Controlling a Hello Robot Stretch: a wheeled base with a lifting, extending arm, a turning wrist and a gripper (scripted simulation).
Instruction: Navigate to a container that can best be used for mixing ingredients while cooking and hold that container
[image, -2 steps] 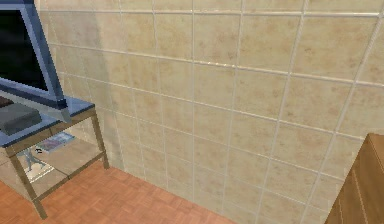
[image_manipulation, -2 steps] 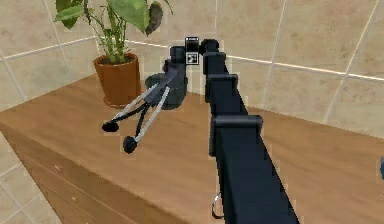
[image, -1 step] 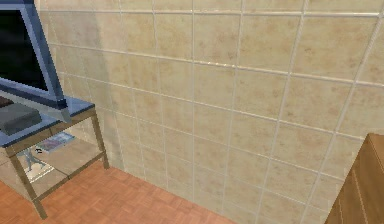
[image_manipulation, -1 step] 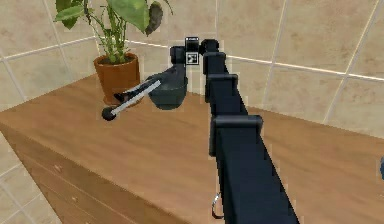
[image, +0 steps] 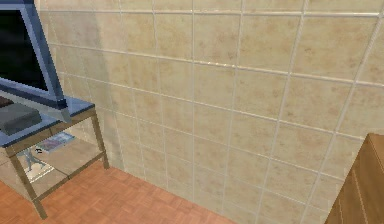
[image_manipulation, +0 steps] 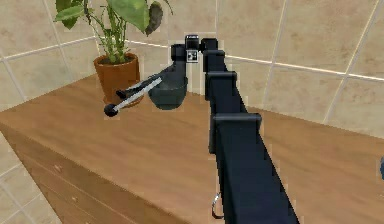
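Forward view: a small stand (image: 65, 115) with wooden legs and a blue-grey top sits at the left on the reddish tiled floor (image: 120, 200), close to the tiled wall. On its top are a flat-screen television (image: 25, 45) and, just beside it, a dark flat box (image: 15, 118). The lower shelf (image: 82, 150) carries loose papers or magazines (image: 52, 143).

Arm side view: a long wooden cabinet top (image_manipulation: 120, 155), with drawer fronts (image_manipulation: 40, 180) below. One potted plant (image_manipulation: 115, 72) in a terracotta pot stands upright at the far left end, near the wall.

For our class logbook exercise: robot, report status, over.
Gripper above wooden countertop; load cannot be told. Potted plant close by. Tiled wall ahead, television stand at forward view's left.
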